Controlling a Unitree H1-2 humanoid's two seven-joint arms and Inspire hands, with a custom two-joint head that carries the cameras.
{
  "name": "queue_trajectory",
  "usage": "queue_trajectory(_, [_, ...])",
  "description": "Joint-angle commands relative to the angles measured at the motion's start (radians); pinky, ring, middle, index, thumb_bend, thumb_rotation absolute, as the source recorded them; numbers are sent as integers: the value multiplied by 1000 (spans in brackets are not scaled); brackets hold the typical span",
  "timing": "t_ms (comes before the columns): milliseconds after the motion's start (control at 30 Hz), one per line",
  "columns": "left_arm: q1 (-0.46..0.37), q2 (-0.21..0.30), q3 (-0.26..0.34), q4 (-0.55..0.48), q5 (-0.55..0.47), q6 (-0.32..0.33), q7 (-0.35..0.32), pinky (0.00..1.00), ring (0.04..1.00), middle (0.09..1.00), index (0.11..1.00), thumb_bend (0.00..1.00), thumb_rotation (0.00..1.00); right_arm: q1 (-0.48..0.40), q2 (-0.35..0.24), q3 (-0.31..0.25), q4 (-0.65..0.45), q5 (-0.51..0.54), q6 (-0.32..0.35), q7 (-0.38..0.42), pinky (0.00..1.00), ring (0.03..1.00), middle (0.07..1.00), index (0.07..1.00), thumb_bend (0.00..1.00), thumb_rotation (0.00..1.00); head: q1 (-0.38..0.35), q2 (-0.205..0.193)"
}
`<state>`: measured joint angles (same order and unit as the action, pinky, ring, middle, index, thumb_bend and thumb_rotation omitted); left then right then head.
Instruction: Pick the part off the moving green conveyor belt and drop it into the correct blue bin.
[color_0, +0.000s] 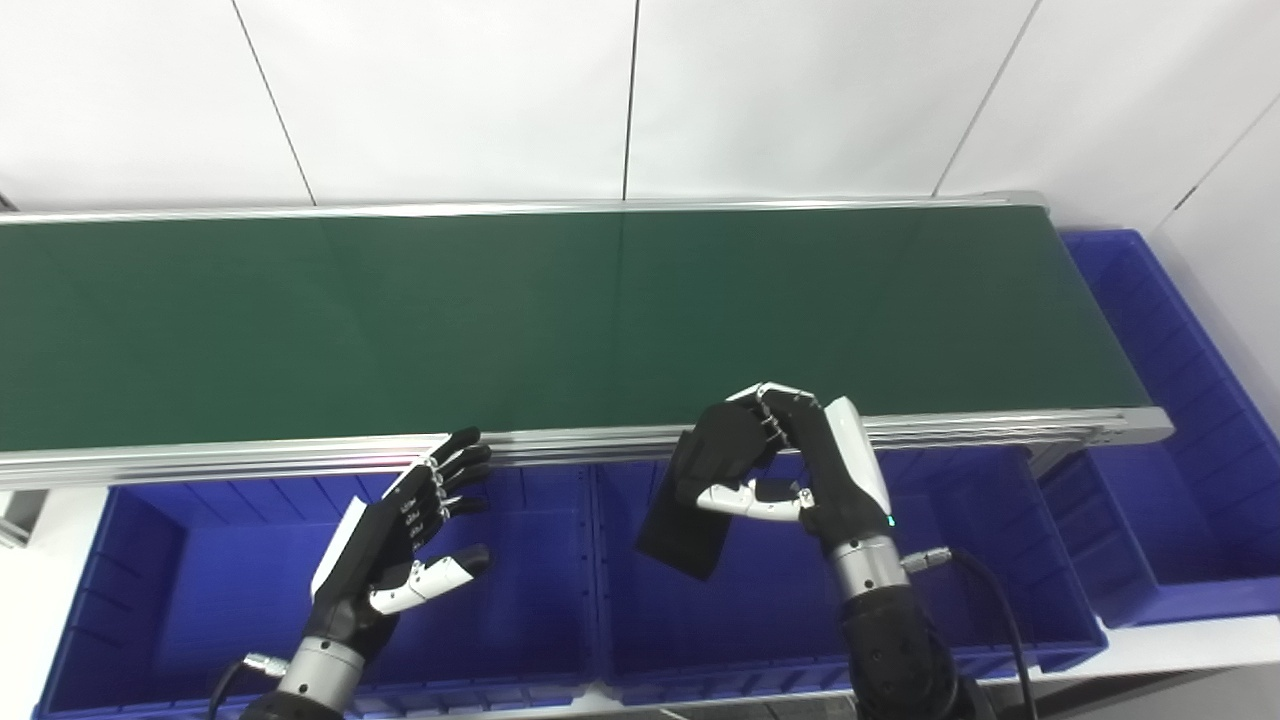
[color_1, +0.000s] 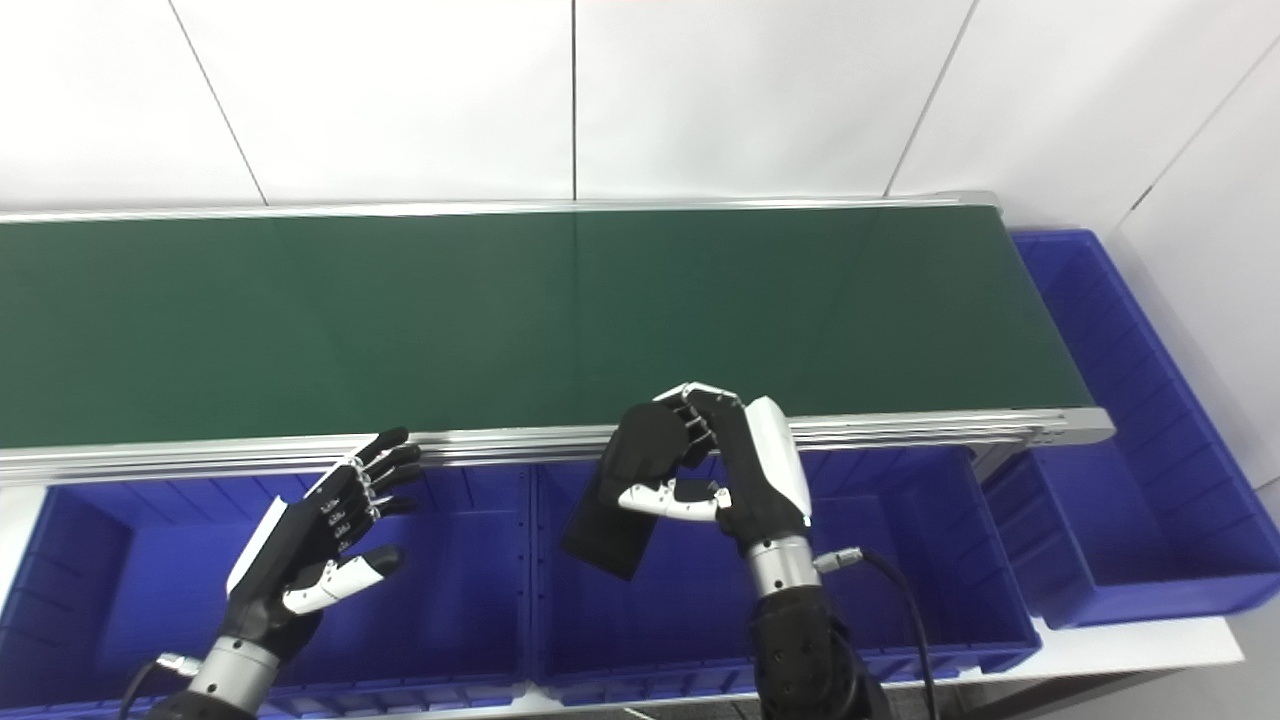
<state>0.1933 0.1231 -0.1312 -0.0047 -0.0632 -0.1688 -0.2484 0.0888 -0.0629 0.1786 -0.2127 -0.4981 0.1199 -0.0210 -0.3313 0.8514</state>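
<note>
the right hand (color_0: 800, 470), black with white shell panels, is closed on a black part with a thick round head and a rectangular lower end, fingers curled over its upper end and the white thumb pressed across its face. the part hangs tilted, its lower end pointing down and to the left, above the middle blue plastic bin (color_0: 760, 640), close to the divider wall between that bin and the left blue plastic bin (color_0: 190, 590). the hand sits just in front of the near silver aluminium rail (color_0: 560, 445) of the conveyor, its curled fingers rising over the rail's edge. the left hand (color_1: 315, 545) holds nothing; its fingers are spread and stretched forward, the thumb held apart below them, and it hovers over the left bin with the fingertips (color_1: 395, 452) close to the near rail, though contact cannot be made out. beyond the rail runs the long dark green conveyor belt (color_0: 560, 310), bare across its visible length. at the belt's right end a third blue plastic bin (color_0: 1180, 480) stands turned along the end of the conveyor. white wall panels (color_0: 450, 90) rise behind the belt.
</note>
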Motion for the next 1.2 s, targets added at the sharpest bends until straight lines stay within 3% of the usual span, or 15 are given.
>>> queue_trajectory(0, [-8,1,0,-42,-15,-4,-6,766,849,862,888,967,492,-13,-9,9,-17,-17,-32,-8,434,453,510,477,519,0,-3,7])
queue_trajectory(400, [-9,0,0,-63,-3,9,1,743,827,839,890,973,511,-17,-63,60,-17,-101,2,21,444,430,495,498,518,0,-14,23])
queue_trajectory(600, [-6,1,-1,-67,1,2,1,752,820,829,891,956,517,-28,-100,89,-7,-148,40,91,452,423,472,518,517,0,-13,24])
queue_trajectory(800, [1,0,0,-82,-14,18,-3,750,825,836,894,966,503,-42,-109,101,35,-177,46,113,442,420,468,536,514,0,-24,26])
queue_trajectory(1167, [0,15,-1,-88,-32,14,-22,751,832,842,899,953,501,-77,-114,119,171,-184,12,85,436,422,475,516,517,0,-44,32])
